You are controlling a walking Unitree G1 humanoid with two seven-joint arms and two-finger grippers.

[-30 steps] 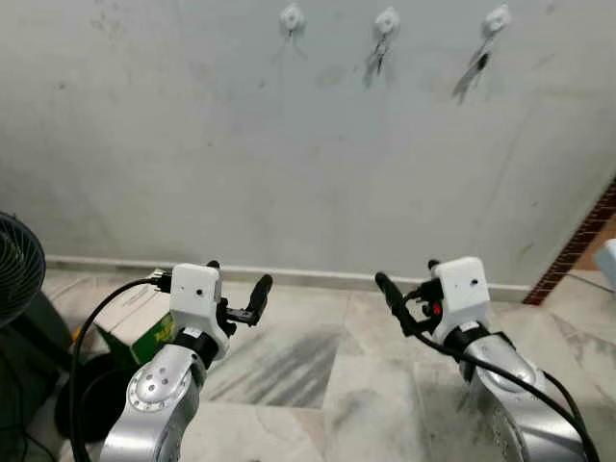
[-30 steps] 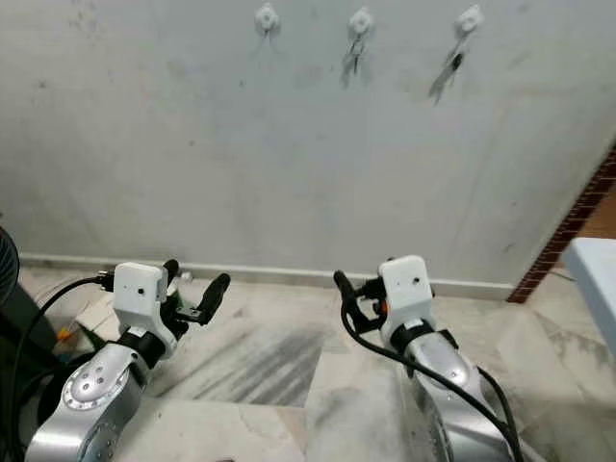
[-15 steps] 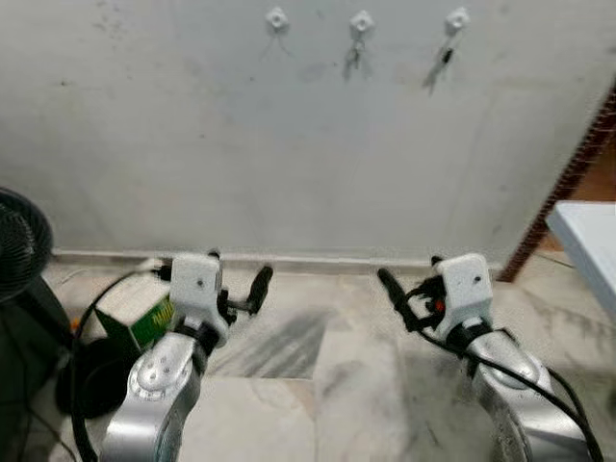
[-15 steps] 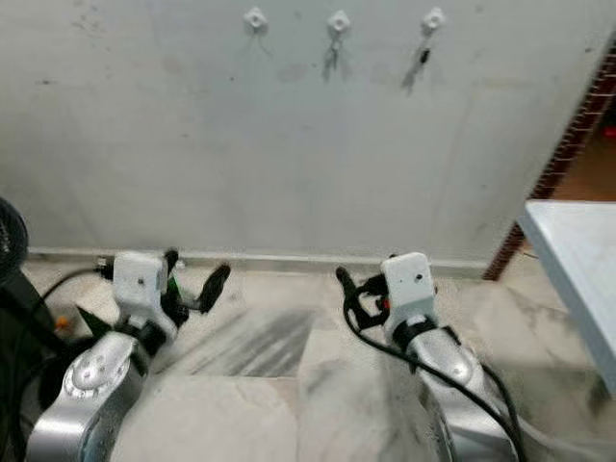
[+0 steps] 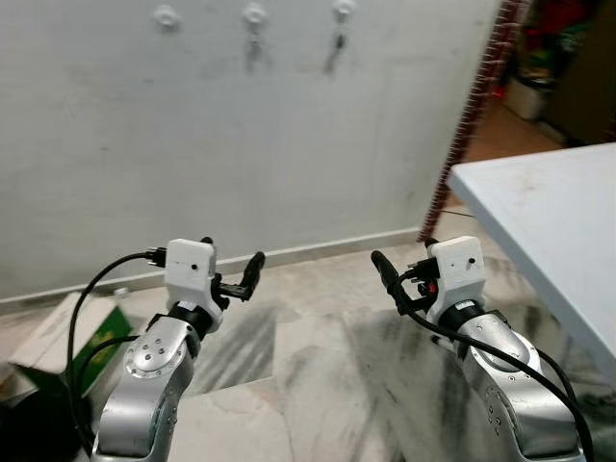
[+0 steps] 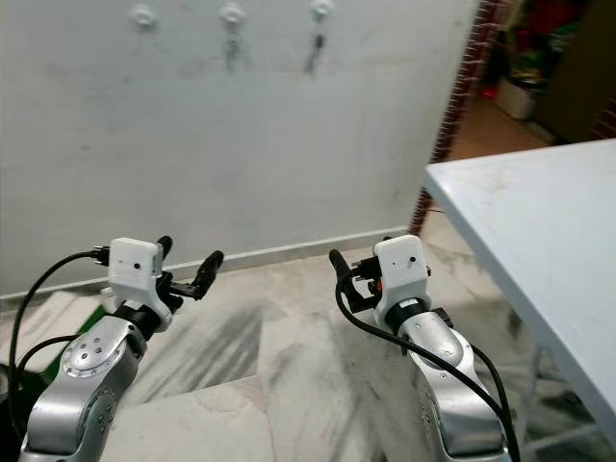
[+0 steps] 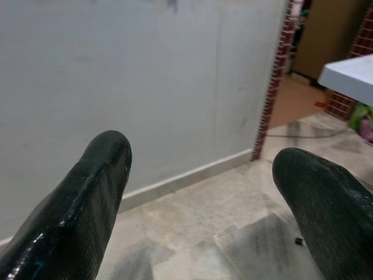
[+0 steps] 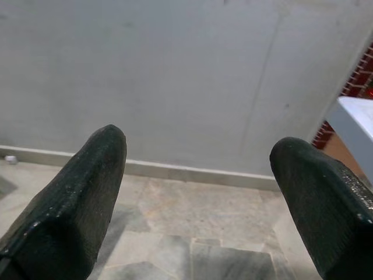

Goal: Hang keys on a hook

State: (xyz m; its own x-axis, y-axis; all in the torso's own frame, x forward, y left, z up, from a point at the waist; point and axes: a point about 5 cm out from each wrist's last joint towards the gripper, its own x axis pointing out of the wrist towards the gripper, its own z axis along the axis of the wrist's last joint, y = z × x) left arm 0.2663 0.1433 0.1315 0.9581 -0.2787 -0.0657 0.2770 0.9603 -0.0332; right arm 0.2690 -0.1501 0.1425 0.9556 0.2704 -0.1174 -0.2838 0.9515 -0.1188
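Both claws, left point(image 5: 241, 281) & right point(image 5: 397, 285), spread wide, empty.

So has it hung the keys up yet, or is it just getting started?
Two hooks, the middle and the right, already carry something dark, perhaps keys; the left hook is bare. Nothing is in hand: the left gripper and right gripper are open and empty. Fetching and hanging keys remains.

Open floor point(image 5: 318, 356) ahead in frame centre; wall point(image 5: 192, 144) blocks upper left, desk point(image 5: 549, 221) crowds right edge, box point(image 5: 58, 337) lower left.
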